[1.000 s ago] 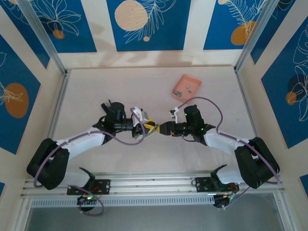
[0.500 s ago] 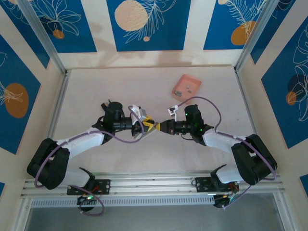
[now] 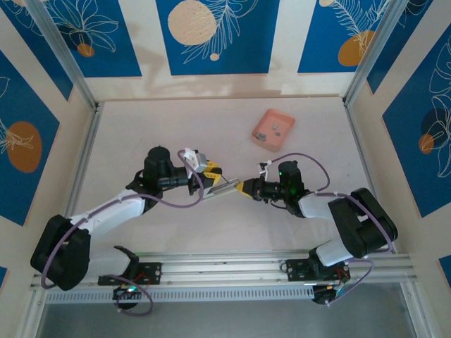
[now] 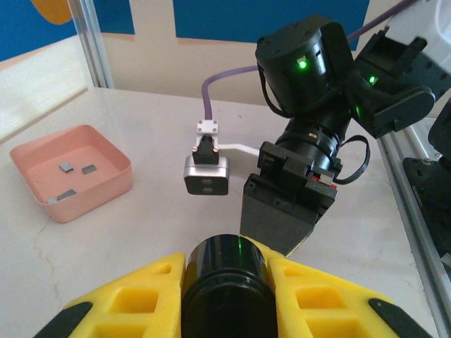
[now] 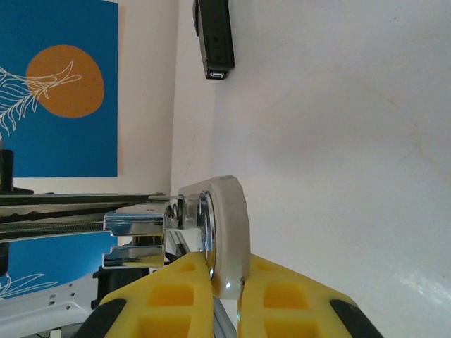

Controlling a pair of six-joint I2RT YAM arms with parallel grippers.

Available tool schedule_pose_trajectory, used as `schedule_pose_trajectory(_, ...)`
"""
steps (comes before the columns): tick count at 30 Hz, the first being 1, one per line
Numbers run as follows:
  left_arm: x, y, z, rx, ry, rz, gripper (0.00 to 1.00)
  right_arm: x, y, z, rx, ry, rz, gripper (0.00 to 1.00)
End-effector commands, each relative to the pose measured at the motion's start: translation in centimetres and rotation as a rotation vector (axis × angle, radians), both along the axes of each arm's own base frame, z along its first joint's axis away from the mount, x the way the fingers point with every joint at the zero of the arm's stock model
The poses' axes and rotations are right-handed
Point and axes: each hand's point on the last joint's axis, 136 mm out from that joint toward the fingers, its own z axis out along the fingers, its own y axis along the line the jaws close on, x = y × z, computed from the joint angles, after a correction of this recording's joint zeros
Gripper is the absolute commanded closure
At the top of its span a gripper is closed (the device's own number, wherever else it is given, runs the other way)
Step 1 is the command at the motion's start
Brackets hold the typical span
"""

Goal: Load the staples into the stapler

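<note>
The right pincer (image 3: 243, 187) is clamped tight. From its own wrist you can see the two yellow fingers (image 5: 176, 289) squeezed together on the cream plastic end of the stapler (image 5: 227, 225). A chrome metal part runs off sideways from that cap.

Facing it is the left pincer (image 3: 206, 182), which is also closed. In its wrist view its yellow fingers (image 4: 134, 296) sit on either side of a dark, rounded part that I take to be the stapler's other end, though I can't make out the shape well. From above, the stapler (image 3: 225, 186) shows as a slim silvery bar held between the two pincers, which point at each other above the middle of the desk (image 3: 141, 127). The bar is raised clear of the surface.

Looking past the left pincer, the black wrist of the right arm shows a green light, and a small grey camera (image 4: 206, 174) sits beside it.

The staples (image 4: 67, 167) are well away from both pincers. A few tiny grey bits lie loose on the floor of the pink tray (image 4: 106, 184). The tray stands flat on the desk towards the far side, beyond the right arm.
</note>
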Motion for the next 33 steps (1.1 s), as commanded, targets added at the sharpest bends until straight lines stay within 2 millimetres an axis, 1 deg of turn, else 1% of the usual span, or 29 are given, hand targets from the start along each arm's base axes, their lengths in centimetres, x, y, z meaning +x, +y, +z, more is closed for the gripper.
schedule_pose_trajectory(1, -0.6, 0.6, 9.3, -0.169, -0.225, 0.002, 0.98, 0.0, -1.7, -4.6, -0.1, 0.149, -0.104, 0.86)
schedule_pose_trajectory(6, 0.0, 0.9, 13.3, -0.227, -0.285, 0.044, 0.98, 0.1, -1.1, -4.7, -0.087, 0.165, -0.097, 0.8)
schedule_pose_trajectory(10, 0.3, 1.1, 15.8, -0.292, -0.3, 0.062, 0.99, 0.0, -0.3, -5.0, -0.104, 0.17, -0.07, 0.74)
schedule_pose_trajectory(14, 0.3, 1.0, 16.9, -0.31, -0.31, 0.054, 0.99, 0.0, 0.5, -4.8, -0.112, 0.151, -0.05, 0.63)
schedule_pose_trajectory(17, 0.5, 1.1, 16.9, -0.295, -0.318, 0.068, 0.99, 0.1, 0.8, -4.5, -0.126, 0.125, -0.039, 0.54)
schedule_pose_trajectory(20, 0.8, 1.1, 16.5, -0.267, -0.314, 0.085, 0.99, 0.1, 1.0, -3.9, -0.15, 0.079, -0.028, 0.5)
schedule_pose_trajectory(23, 1.1, 1.2, 16.1, -0.247, -0.306, 0.106, 0.99, 0.3, 1.1, -2.7, -0.183, 0.005, -0.024, 0.49)
schedule_pose_trajectory(29, 1.3, 1.1, 15.5, -0.242, -0.286, 0.106, 0.99, 1.4, 1.3, 1.1, -0.224, -0.199, -0.03, 0.48)
schedule_pose_trajectory(33, 1.4, 1.1, 15.2, -0.228, -0.282, 0.106, 0.99, 1.3, 1.0, 2.5, -0.283, -0.288, -0.011, 0.48)
